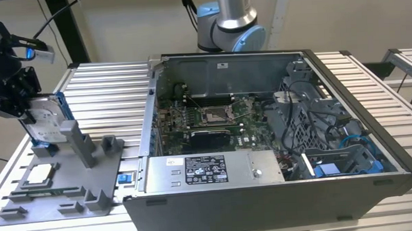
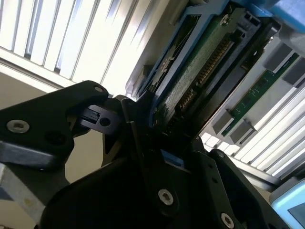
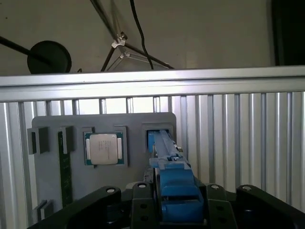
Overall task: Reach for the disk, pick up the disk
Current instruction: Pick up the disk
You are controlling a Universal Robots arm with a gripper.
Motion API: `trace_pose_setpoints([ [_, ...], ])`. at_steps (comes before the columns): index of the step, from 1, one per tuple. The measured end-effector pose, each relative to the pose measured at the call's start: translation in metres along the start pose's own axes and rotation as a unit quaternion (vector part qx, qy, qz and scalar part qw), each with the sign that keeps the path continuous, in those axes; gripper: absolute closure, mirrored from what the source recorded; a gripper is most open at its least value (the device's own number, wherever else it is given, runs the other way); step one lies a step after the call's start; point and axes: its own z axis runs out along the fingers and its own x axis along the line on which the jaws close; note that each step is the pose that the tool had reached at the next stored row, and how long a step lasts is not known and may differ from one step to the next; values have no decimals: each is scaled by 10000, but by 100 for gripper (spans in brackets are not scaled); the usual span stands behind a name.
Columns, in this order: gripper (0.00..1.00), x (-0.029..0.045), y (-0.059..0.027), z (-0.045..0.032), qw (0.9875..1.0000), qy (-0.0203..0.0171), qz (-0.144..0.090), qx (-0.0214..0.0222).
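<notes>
The disk (image 1: 47,121) stands on edge at the exterior view's left, silver with a white label and blue rails. Its lower end is at the blue slot of the grey fixture (image 1: 65,195). My gripper (image 1: 22,107) is at the disk's upper edge, black fingers closed on either side of it. In the first wrist view the disk's blue rail (image 3: 172,183) runs between the fingers (image 3: 109,195) of my gripper (image 3: 174,210). In the second wrist view my gripper (image 2: 155,126) clamps the disk's (image 2: 200,67) edge, with its green circuit board showing.
A small square silver chip (image 1: 38,174) (image 3: 104,148) and a green memory stick (image 3: 64,164) lie in the fixture. An open computer case (image 1: 262,144) stands to the exterior view's right on the ribbed metal table (image 1: 109,88). A robot arm's base (image 1: 230,27) rises behind it.
</notes>
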Motion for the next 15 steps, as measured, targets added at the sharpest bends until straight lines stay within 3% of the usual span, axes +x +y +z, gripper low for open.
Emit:
trace_pose_setpoints([
  [15,100,-4,3,-153,10000,0,0,0],
])
